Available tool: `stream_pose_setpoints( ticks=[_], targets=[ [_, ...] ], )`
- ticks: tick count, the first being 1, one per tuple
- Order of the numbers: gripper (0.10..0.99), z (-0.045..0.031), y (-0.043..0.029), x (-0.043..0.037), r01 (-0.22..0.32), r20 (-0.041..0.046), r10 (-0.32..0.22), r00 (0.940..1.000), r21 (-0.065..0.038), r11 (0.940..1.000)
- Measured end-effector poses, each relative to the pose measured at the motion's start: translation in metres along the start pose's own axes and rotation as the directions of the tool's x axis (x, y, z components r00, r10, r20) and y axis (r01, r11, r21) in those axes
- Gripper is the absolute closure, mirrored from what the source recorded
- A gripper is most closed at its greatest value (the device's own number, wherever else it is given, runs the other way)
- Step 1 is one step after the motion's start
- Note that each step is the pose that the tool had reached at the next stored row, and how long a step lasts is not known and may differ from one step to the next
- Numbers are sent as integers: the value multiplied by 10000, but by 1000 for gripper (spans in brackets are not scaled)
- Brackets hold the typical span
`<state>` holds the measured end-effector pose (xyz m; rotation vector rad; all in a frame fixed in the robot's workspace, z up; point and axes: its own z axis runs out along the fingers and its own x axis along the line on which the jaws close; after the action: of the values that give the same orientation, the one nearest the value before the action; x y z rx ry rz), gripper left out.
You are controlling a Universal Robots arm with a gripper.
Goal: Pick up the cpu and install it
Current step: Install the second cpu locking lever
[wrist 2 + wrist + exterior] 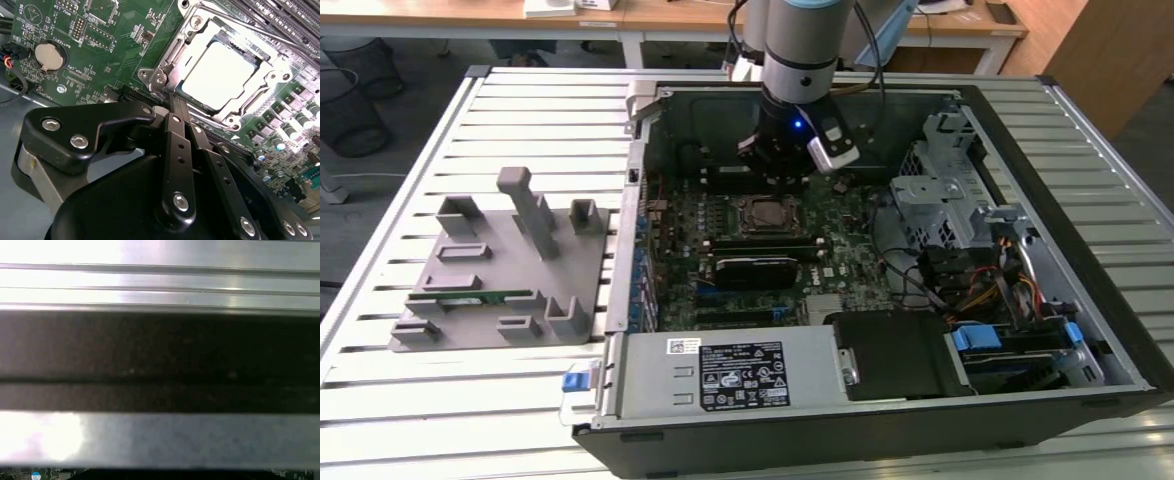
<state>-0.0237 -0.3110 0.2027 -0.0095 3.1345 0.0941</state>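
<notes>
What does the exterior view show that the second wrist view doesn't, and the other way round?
Exterior view: the whole open black computer case on the slatted metal table, and a grey plastic holder carrying a long green memory stick.
Second wrist view: the square silver-topped cpu lying inside the metal socket frame, and a round silver coin battery.
Both: the green motherboard, the socket frame, and the black claw close to the socket.

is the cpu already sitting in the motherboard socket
Yes, in the second wrist view the cpu lies flat inside the socket frame on the motherboard.
</notes>
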Motion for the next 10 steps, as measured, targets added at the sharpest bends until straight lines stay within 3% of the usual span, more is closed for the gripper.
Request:
stream_pose_setpoints(
  ticks=[10],
  targets=[
    [980,-2,-31,0,0,-1,0,10000,0,10000]
  ],
)
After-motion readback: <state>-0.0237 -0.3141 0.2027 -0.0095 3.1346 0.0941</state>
